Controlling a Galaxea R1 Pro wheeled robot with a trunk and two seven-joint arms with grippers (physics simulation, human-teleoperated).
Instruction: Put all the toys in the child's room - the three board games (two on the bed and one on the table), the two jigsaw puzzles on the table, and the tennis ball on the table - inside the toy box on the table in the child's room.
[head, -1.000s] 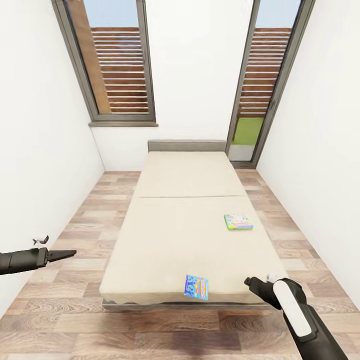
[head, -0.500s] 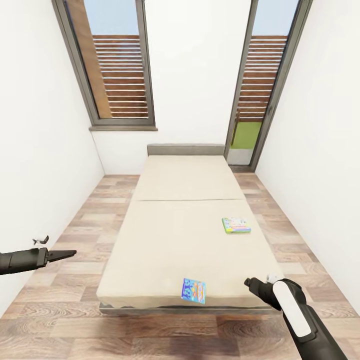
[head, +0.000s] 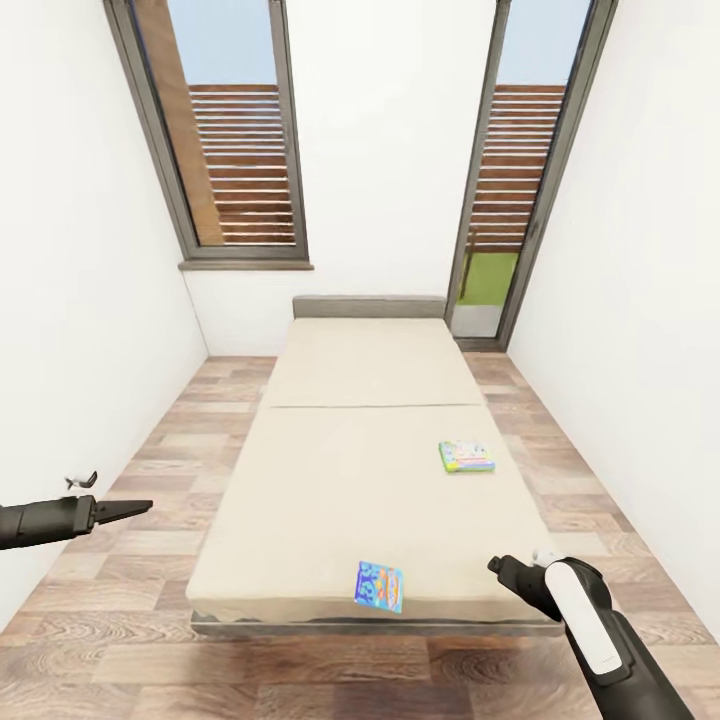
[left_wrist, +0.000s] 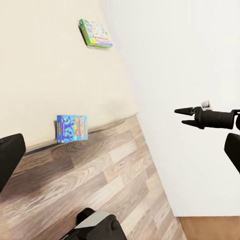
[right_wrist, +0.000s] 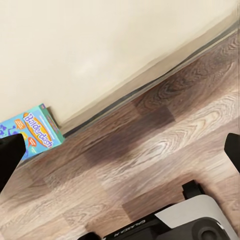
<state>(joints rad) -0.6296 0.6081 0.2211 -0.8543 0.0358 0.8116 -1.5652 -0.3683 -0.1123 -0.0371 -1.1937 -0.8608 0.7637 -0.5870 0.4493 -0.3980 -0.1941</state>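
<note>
While both arms hung over the wooden floor (head: 330, 665) short of the bed (head: 360, 470), neither pair of jaws had hold of anything. The left gripper (head: 138, 508) pointed toward the bed from the left-hand side of the head view, its two thin dark fingers lying so close together there that I could not tell how far apart the jaws stood. The right gripper (head: 497, 566) sat just off the bed's near right corner; in the right wrist view its two dark fingertips (right_wrist: 11, 152) showed at opposite edges of the picture, so the jaws stood wide apart and empty. The left wrist view also caught the right gripper (left_wrist: 179, 115) from the side, with its two pointed tips parted. The blue board game (head: 379, 586) lay at the foot edge of the bed, partly over the edge of the mattress, nearer the right gripper than the left; it showed as well in the left wrist view (left_wrist: 71, 128) and the right wrist view (right_wrist: 31, 132). The green and white board game (head: 466, 456) lay flat farther up the bed, toward its right side, well apart from the blue one. Beyond the bed's grey headboard (head: 368, 306) stood a white wall with a tall window (head: 228, 150) to the left and a glass door (head: 510, 180) to the right.
</note>
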